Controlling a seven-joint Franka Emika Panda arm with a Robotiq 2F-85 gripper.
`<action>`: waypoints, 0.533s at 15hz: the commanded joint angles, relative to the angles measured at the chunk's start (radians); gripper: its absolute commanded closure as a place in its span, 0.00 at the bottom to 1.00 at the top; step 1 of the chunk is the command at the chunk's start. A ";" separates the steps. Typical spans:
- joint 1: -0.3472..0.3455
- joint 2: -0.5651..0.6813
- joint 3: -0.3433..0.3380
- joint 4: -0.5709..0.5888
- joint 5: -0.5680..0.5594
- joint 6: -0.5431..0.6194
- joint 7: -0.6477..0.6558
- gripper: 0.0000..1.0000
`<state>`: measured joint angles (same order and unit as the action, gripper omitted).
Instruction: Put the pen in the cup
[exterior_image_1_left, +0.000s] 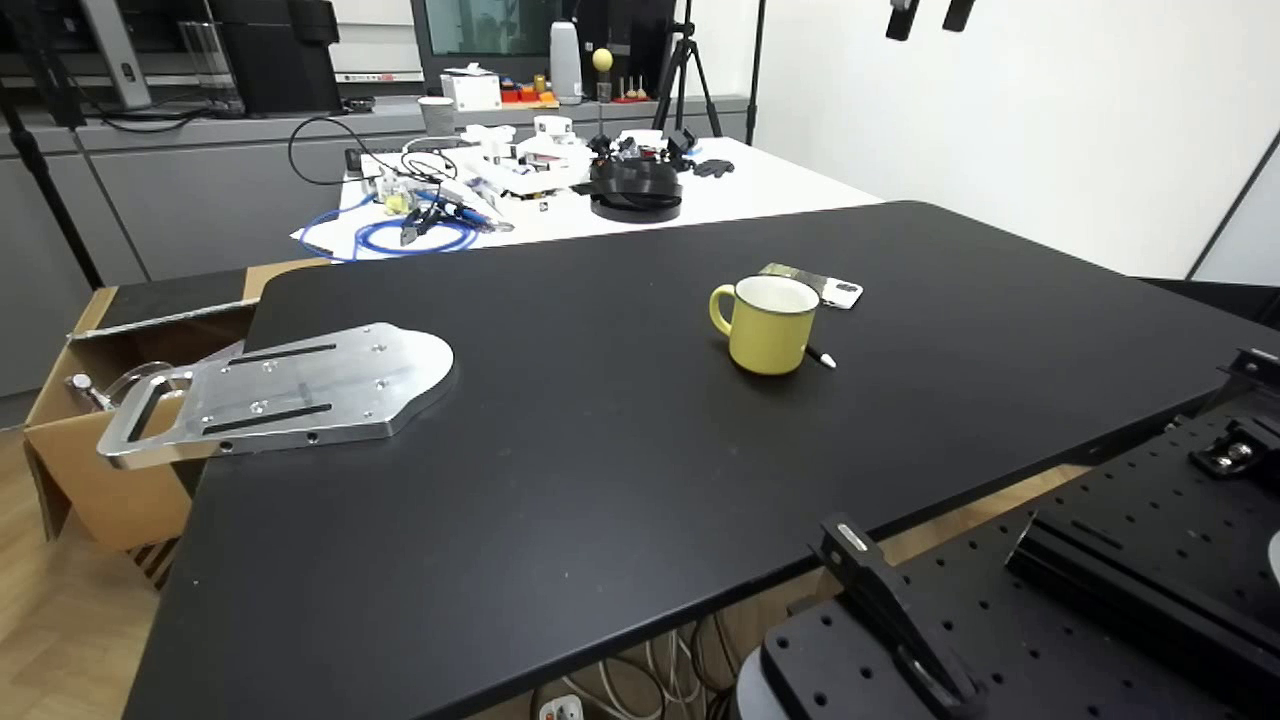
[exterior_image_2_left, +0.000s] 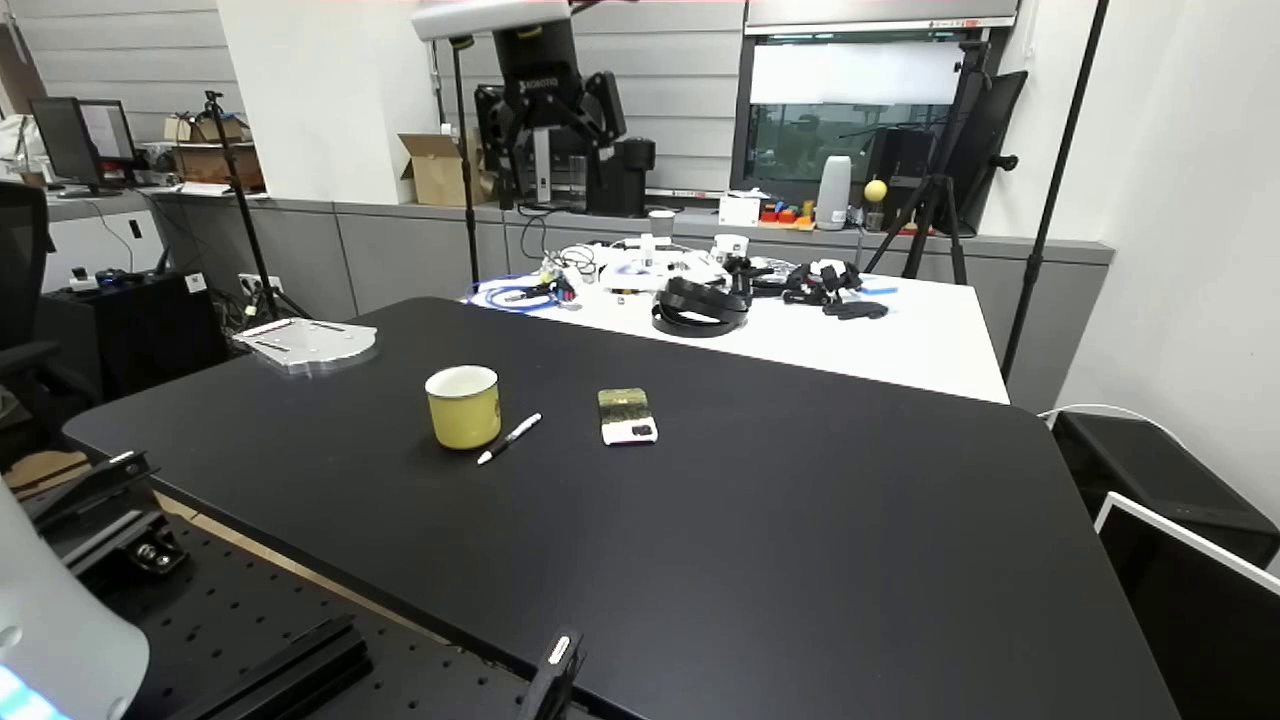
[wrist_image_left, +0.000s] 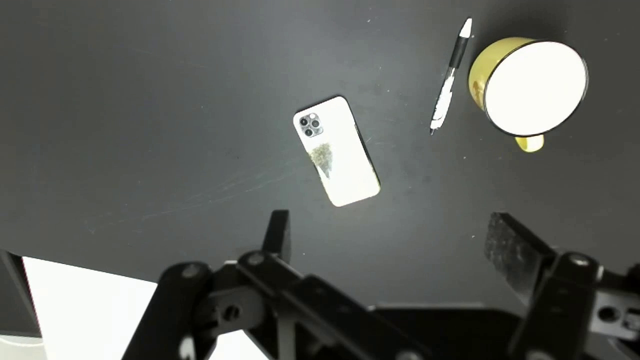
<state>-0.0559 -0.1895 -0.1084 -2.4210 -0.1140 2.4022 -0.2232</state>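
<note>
Slim black-and-white pen (wrist_image_left: 449, 77), at nine o'clock of the squat yellow ceramic mug (wrist_image_left: 530, 87) (wrist view), should prove light, stiff; pinch mid-barrel with the wide-spread hand (wrist_image_left: 391, 232).

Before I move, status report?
Black gripper open, empty, high over black tabletop. Slim black-and-white pen lying flat between squat yellow mug and white rectangular phone. Nearer mug may crowd grasp.
</note>
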 joint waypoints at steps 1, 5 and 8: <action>-0.022 0.146 0.004 0.074 -0.004 0.075 0.072 0.00; -0.027 0.291 0.007 0.143 -0.012 0.154 0.157 0.00; -0.013 0.376 0.014 0.183 -0.005 0.162 0.198 0.00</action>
<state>-0.0768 0.0953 -0.1046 -2.3099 -0.1143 2.5658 -0.0949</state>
